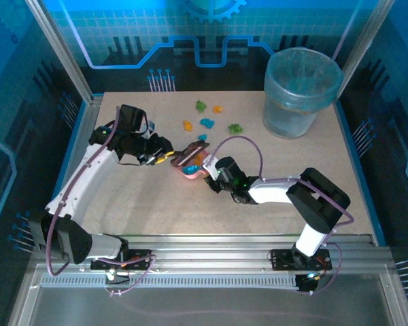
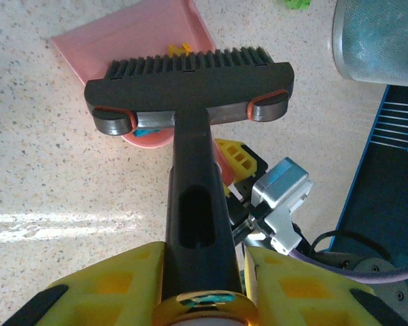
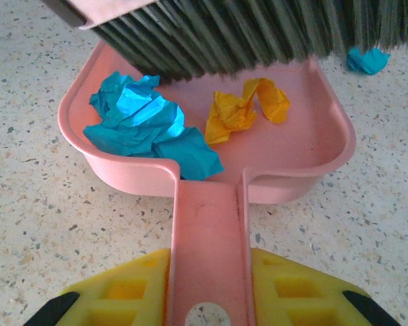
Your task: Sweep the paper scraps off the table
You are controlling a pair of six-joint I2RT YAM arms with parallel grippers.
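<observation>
paper scraps [image 3: 146, 125]: one blue, one orange lie in the pink dustpan [image 3: 313, 159] just ahead of the right fingers [image 3: 132, 288], which clamp its handle. other scraps loose on the tabletop [image 3: 41, 204] farther out. left fingers [image 2: 129, 282] closed on the brush [image 2: 190, 81] handle, bristles over pan mouth.

Left arm [image 1: 88, 166] stretches in from left of the dustpan [image 3: 207, 231], left gripper [image 2: 204, 275] clamped tight on the brush [image 2: 190, 81] handle. Right arm [image 1: 279, 190] lies low, elbow bent, right gripper [image 3: 207, 288] pinching the dustpan handle at its near end.
</observation>
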